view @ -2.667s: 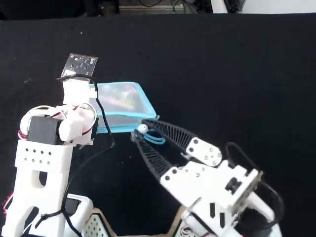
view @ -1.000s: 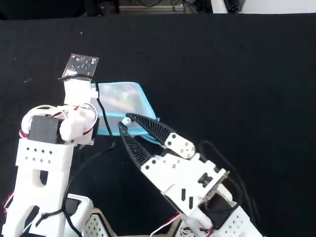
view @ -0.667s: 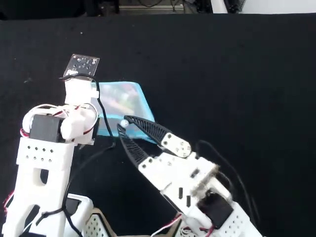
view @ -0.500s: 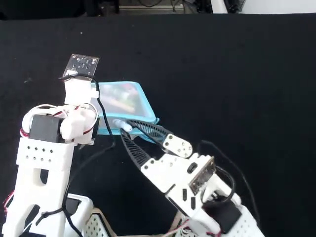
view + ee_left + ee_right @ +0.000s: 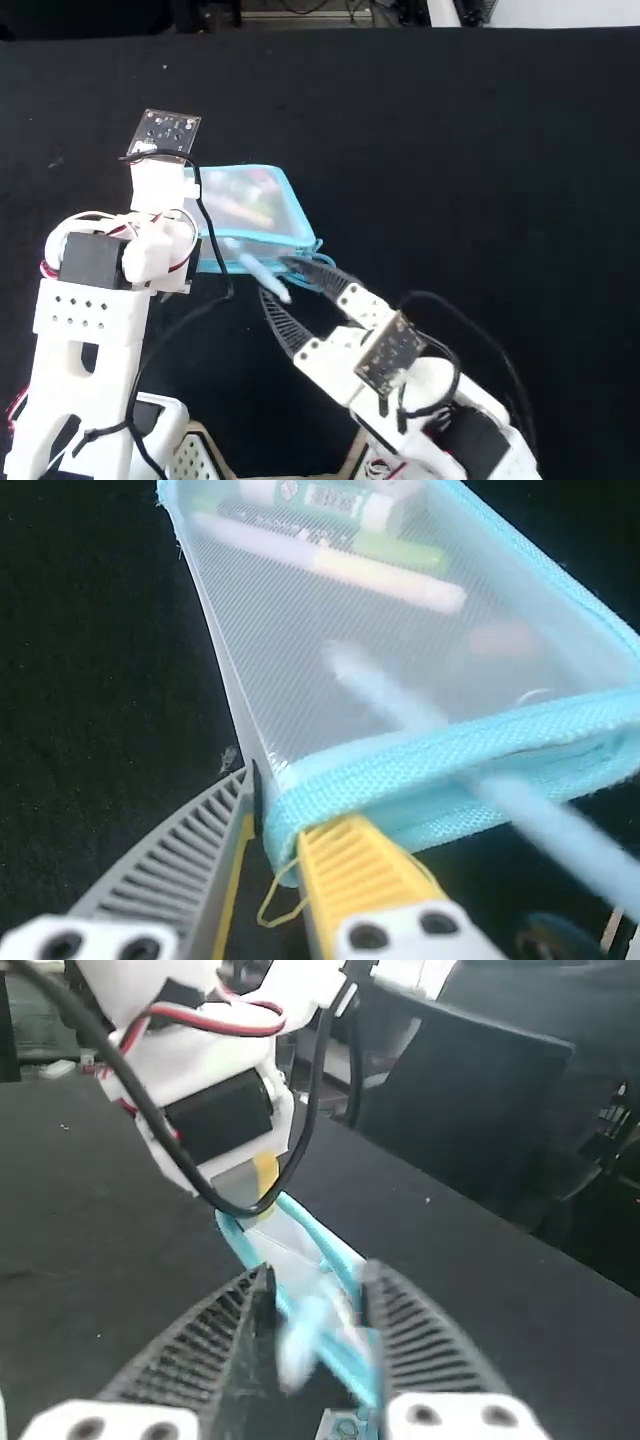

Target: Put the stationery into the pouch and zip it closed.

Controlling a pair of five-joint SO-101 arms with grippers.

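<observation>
A light-blue mesh pouch point(image 5: 250, 205) lies on the black table, with a glue stick point(image 5: 330, 495) and pens point(image 5: 340, 565) showing through its mesh. My left gripper point(image 5: 275, 850) is shut on the pouch's near corner seam point(image 5: 330, 795), one grey and one yellow finger. My right gripper point(image 5: 278, 282) is at the pouch's near edge, its black fingers point(image 5: 250, 1330) opening around a light-blue pen point(image 5: 257, 270). The pen point(image 5: 305, 1340) is blurred and slants toward the pouch's blue rim point(image 5: 295, 1230). It also passes under the rim and shows through the mesh as a pen point(image 5: 400, 710).
The white left arm point(image 5: 120, 260) stands over the pouch's left side, with a black cable point(image 5: 210, 250) hanging next to it. The black cloth point(image 5: 470, 160) stretches bare to the right and far side. Chairs point(image 5: 450, 1090) stand in the room behind.
My right arm has come down at the pouch's near edge and rolled its wrist. The pen has tipped from upright to slanting at the pouch. The left arm has stayed put.
</observation>
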